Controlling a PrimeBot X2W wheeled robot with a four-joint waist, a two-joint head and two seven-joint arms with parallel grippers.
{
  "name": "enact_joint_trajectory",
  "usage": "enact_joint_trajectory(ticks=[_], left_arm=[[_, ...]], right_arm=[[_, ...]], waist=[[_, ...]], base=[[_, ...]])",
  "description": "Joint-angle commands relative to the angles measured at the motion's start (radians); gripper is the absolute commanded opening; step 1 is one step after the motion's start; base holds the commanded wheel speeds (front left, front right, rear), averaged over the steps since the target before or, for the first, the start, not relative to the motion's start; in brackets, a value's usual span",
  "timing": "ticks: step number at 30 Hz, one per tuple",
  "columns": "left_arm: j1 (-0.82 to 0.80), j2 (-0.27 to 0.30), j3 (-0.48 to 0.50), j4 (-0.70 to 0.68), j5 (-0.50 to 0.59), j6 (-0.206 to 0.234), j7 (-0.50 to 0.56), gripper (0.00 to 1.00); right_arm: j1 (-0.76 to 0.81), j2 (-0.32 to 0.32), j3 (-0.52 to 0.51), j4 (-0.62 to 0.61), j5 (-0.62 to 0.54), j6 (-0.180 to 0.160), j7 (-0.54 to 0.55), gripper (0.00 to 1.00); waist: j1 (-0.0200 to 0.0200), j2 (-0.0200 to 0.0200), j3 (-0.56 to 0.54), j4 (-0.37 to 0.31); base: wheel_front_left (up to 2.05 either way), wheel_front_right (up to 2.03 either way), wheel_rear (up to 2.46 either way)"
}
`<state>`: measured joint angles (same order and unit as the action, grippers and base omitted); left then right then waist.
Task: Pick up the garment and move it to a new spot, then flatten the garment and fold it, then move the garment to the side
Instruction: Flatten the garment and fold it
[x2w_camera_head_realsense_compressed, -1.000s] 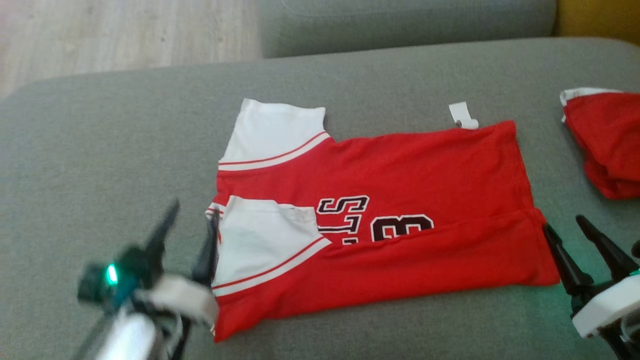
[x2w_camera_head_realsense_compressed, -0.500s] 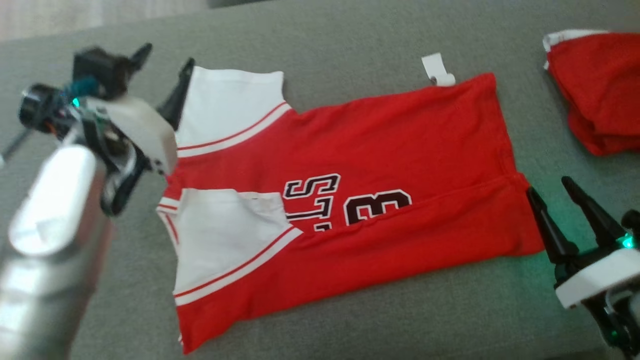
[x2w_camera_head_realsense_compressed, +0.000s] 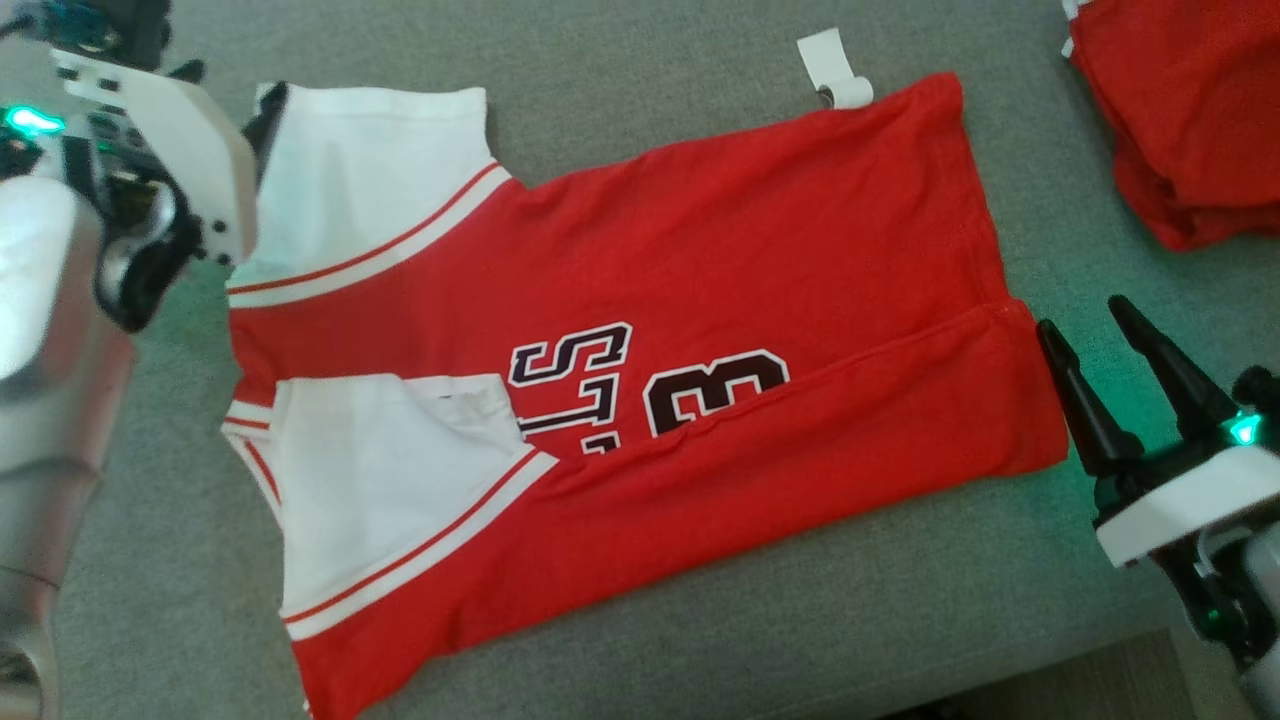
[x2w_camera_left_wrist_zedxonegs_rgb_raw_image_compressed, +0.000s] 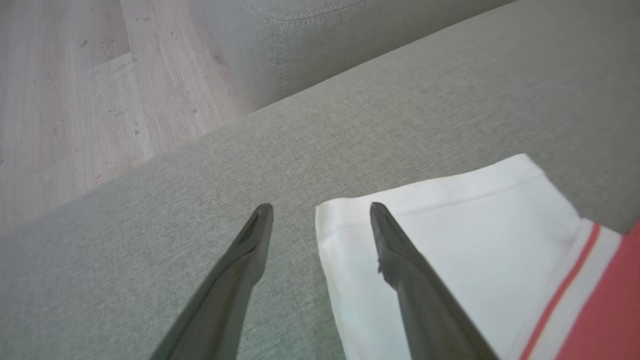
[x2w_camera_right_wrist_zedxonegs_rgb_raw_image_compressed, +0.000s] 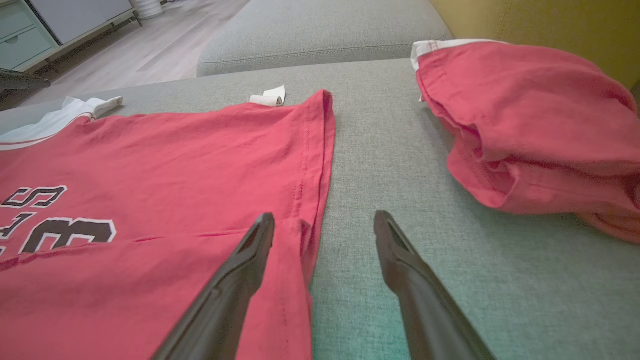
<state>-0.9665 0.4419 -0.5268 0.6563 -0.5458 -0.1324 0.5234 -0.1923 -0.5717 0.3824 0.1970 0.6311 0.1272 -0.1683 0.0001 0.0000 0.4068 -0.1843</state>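
Red shirt (x2w_camera_head_realsense_compressed: 760, 230) lying flat on the grey sofa (x2w_camera_head_realsense_compressed: 800, 640).
Left gripper (x2w_camera_left_wrist_zedxonegs_rgb_raw_image_compressed: 320, 212) is wide open at the white sleeve (x2w_camera_left_wrist_zedxonegs_rgb_raw_image_compressed: 450, 240), at 10 o'clock; right gripper (x2w_camera_head_realsense_compressed: 1082, 312) is wide open at the hem (x2w_camera_right_wrist_zedxonegs_rgb_raw_image_compressed: 320, 165), at 3 o'clock, holding nothing.

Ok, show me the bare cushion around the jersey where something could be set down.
Free: the cushion strip between the jersey and the front edge; the far strip between white sleeve and tag. Crowded: the hem side, between the right fingers and second red garment.
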Motion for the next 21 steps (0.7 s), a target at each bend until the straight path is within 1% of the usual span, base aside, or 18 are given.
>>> enact_joint_trajectory(ticks=[1,5,11,21], left_arm=[[-0.058,0.055,0.027,-0.017,-0.003,0.002,0.006,1.00],[-0.078,0.072,0.008,0.025,0.012,0.002,0.013,1.00],[-0.085,0.071,-0.007,0.063,0.014,0.002,-0.014,1.00],[-0.095,0.073,-0.054,0.066,-0.004,0.002,-0.040,1.00]], right_arm=[[-0.010,-0.032,0.008,-0.018,0.007,0.003,-0.013,1.00],[-0.034,-0.031,0.025,-0.010,0.013,0.003,-0.022,1.00],[-0.057,-0.035,0.042,0.009,0.021,0.003,-0.037,1.00],[-0.079,-0.049,0.057,0.030,0.031,0.003,-0.046,1.00]], waist=[[-0.0001,0.0000,0.015,-0.008],[-0.0001,0.0000,0.038,-0.017],[-0.0001,0.0000,0.058,-0.025],[-0.0001,0.0000,0.074,-0.030]], base=[[0.00,0.00,0.00],[0.00,0.00,0.00],[0.00,0.00,0.00],[0.00,0.00,0.00]])
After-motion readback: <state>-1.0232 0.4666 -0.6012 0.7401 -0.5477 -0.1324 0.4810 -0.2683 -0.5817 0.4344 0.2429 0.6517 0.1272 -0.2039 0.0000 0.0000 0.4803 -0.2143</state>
